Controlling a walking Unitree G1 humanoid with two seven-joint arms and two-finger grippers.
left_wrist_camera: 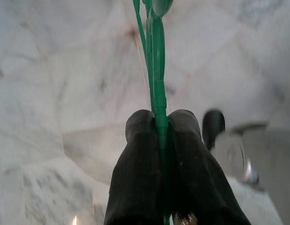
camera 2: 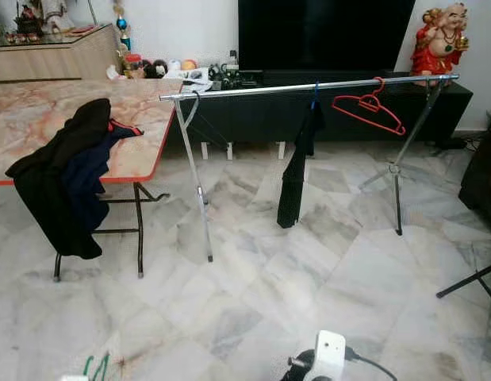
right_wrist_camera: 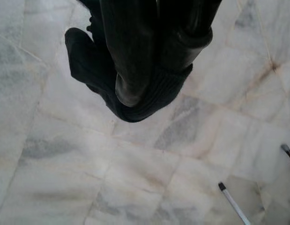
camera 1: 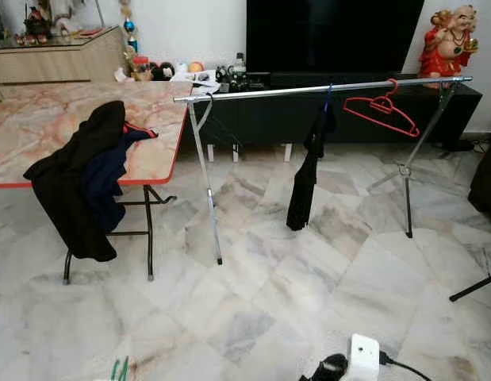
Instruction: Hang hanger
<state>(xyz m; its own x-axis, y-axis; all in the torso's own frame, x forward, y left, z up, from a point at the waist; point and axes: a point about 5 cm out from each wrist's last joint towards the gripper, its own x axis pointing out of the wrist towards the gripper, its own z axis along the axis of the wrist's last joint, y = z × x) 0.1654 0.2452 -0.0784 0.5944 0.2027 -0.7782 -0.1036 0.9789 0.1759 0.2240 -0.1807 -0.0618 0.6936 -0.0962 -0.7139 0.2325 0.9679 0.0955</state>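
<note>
My left gripper (left_wrist_camera: 156,118) is shut on a thin green hanger (left_wrist_camera: 155,61), held low over the marble floor; the hanger's tip shows in the left eye view as green wire (camera 1: 118,369) at the bottom edge. My right gripper (right_wrist_camera: 156,70) hangs low with its fingers closed on a piece of black ribbed cloth (right_wrist_camera: 112,89). Ahead stands a silver clothes rack (camera 1: 324,89). On its rail hang a red hanger (camera 1: 381,111) and a black garment (camera 1: 304,182) on a blue hanger.
A marble-topped folding table (camera 1: 47,119) stands at the left with black and navy clothes (camera 1: 78,182) draped over its edge. Behind the rack are a dark TV cabinet (camera 1: 340,111) and a red figurine (camera 1: 450,41). A black stand leg (camera 1: 473,287) lies at the right.
</note>
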